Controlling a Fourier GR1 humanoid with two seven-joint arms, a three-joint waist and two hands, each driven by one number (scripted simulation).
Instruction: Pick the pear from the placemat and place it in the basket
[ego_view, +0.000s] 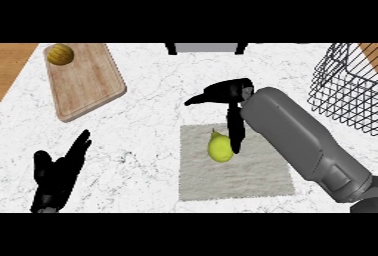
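Head view: pear (219, 148) lies on the grey placemat (244, 175), left of centre. Right hand (230, 97) above it, fingers (236, 132) straight, tips touching the pear's right side, nothing grasped. Left hand (59, 172) released, resting lower left. Wire basket (347, 90) stands at far right.

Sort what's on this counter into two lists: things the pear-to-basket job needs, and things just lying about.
Belongs to the job:
pear, lying on the placemat
wire basket at the right edge
right hand, open, fingers down beside the pear

Just lying about:
wooden cutting board
round yellow-brown fruit on the board
left hand, resting open at lower left
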